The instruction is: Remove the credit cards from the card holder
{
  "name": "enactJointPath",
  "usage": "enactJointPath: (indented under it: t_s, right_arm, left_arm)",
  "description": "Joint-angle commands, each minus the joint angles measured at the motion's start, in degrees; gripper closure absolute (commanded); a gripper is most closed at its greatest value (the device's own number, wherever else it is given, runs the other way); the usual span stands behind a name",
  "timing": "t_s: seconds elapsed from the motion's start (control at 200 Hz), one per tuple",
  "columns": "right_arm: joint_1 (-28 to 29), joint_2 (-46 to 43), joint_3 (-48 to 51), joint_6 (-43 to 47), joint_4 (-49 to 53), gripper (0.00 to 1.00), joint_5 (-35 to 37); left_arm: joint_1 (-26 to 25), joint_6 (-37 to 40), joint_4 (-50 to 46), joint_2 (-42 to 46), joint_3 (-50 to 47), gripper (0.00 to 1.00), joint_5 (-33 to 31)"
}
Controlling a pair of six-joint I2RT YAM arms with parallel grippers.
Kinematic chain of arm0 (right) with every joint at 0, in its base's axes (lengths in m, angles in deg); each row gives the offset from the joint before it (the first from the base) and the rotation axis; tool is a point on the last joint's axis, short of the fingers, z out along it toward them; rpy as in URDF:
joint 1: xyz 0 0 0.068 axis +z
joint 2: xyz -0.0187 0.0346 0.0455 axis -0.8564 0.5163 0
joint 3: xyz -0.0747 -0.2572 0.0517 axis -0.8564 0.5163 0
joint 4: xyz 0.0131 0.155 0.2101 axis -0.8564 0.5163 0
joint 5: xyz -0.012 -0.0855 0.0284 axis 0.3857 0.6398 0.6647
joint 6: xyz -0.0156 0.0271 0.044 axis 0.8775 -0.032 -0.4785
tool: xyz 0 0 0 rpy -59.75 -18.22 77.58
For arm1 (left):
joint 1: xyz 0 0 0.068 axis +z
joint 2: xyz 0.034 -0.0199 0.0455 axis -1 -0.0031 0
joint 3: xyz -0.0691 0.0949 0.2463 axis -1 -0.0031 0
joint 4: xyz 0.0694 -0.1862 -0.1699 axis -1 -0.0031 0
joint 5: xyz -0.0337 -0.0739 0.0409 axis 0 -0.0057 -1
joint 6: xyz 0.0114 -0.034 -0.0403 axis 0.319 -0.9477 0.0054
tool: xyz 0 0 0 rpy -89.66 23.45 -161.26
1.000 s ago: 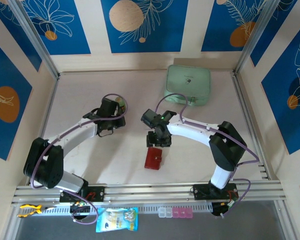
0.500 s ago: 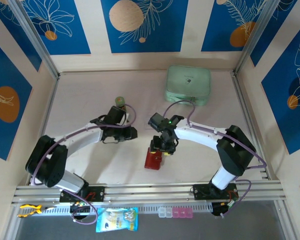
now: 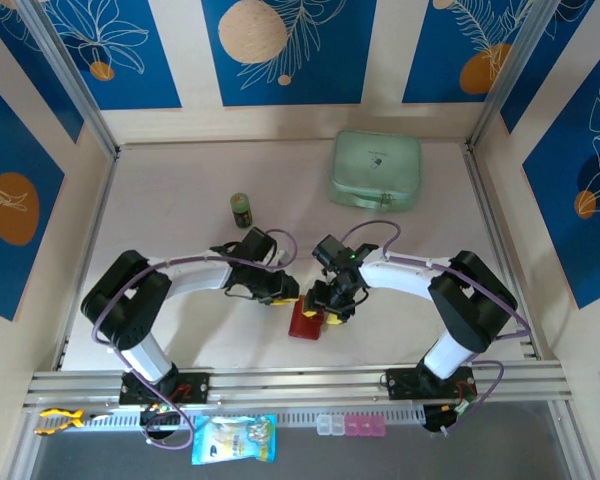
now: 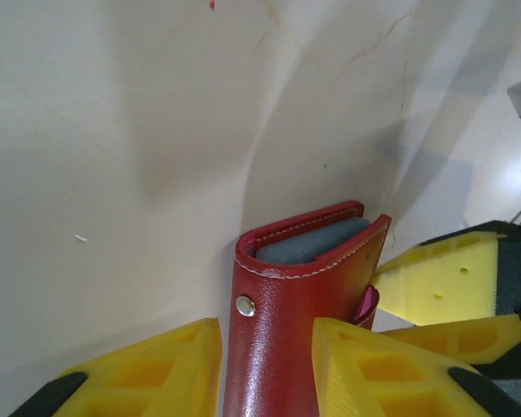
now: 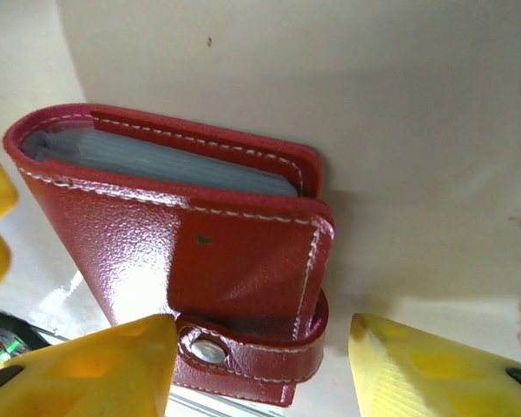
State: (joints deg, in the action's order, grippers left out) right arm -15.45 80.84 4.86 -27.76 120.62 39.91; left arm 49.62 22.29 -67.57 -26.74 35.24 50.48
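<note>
Red card holder (image 5: 243, 261) sits closed, grey sleeves (image 5: 156, 156) packed inside.

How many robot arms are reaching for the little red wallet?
2. The left arm comes in from the wallet's left side, and the right arm from its right. Both meet at the red card holder. No other arm seems hidden.
</note>
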Motion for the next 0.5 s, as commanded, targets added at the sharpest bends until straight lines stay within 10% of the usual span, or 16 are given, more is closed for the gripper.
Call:
enactJointPath:
  t_s: [0.0,0.495]
  right_arm:
    - [-0.8,-1.0,1.4,-1.2,-3.5,0.47,-4.0]
    - [-4.0,0.6,-2.0,1.1,-5.5,0.61,-4.0]
  left_arm:
    - [-0.9,-0.8,0.4,-1.5,-0.4,0.67,2.4]
    - [-0.9,-3.1,1.1,-2.5,2.2,0.69,0.8]
